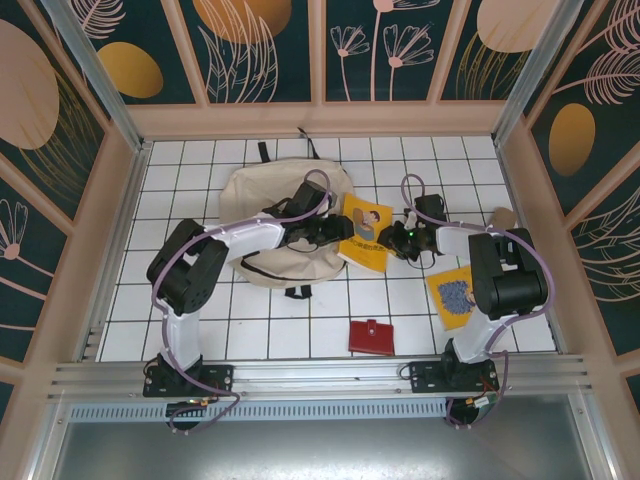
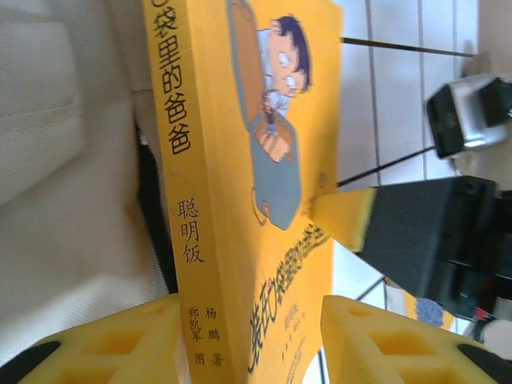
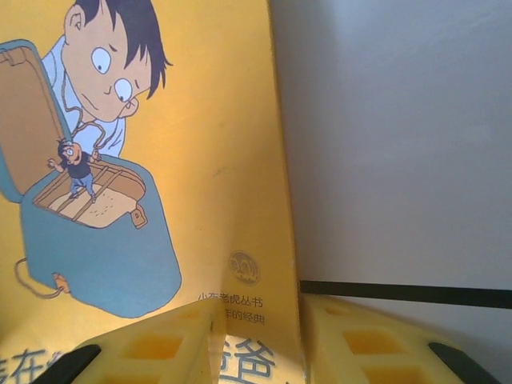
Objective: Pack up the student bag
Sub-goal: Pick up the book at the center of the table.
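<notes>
The right gripper [image 3: 260,324] straddles the yellow book [image 3: 160,160] at its edge, bottom centre of the frame. The left gripper [image 2: 254,324] straddles the spine; whether it is clamped cannot be told. The student bag [image 1: 250,190] lies left of centre in the top view, beside the book. It is probably soft, limp and light, so take it by the opening's rim.

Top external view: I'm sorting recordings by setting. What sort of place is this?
Probably a purpose-built robot test cell: white gridded table, leaf-patterned wall panels, left arm and right arm on an aluminium rail.
</notes>
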Motion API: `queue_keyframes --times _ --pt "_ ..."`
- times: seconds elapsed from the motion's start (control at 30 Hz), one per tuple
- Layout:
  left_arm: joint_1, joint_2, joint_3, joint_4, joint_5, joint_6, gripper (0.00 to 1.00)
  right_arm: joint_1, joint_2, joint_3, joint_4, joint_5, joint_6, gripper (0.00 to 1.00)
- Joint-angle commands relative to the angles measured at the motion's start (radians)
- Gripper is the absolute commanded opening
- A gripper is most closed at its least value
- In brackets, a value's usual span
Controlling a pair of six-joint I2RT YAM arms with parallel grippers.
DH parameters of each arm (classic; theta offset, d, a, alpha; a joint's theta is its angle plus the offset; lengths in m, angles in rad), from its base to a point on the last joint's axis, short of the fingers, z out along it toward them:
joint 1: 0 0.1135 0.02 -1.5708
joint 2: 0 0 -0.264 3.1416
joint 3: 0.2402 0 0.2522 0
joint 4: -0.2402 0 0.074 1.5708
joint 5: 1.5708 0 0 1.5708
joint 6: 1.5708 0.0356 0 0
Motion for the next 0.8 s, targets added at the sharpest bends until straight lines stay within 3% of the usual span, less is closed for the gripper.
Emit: queue_keyframes --times 0.0,0.2,0.33,0.57,0.77 --pt "-0.019 -0.045 -0.006 0.086 0.085 -0.016 0.44 0.037 0.041 -0.008 -0.034 -0.029 0.004 0.32" --pt "-0.018 0.053 0.040 0.066 0.130 -0.034 0.43 0.043 0.039 -0.002 -0.029 -0.037 0.001 0.32" --pt "-0.018 0.084 0.049 0.093 0.151 -0.061 0.38 0.044 0.037 -0.001 -0.038 -0.032 -0.007 0.32" --pt "-0.004 0.012 0.024 0.109 0.093 -0.055 0.10 0.042 -0.032 -0.007 -0.050 -0.005 0.009 0.32" --pt "0.035 -0.183 -0.129 0.251 0.039 -0.097 0.03 0.042 -0.213 -0.015 -0.014 -0.056 0.058 0.53"
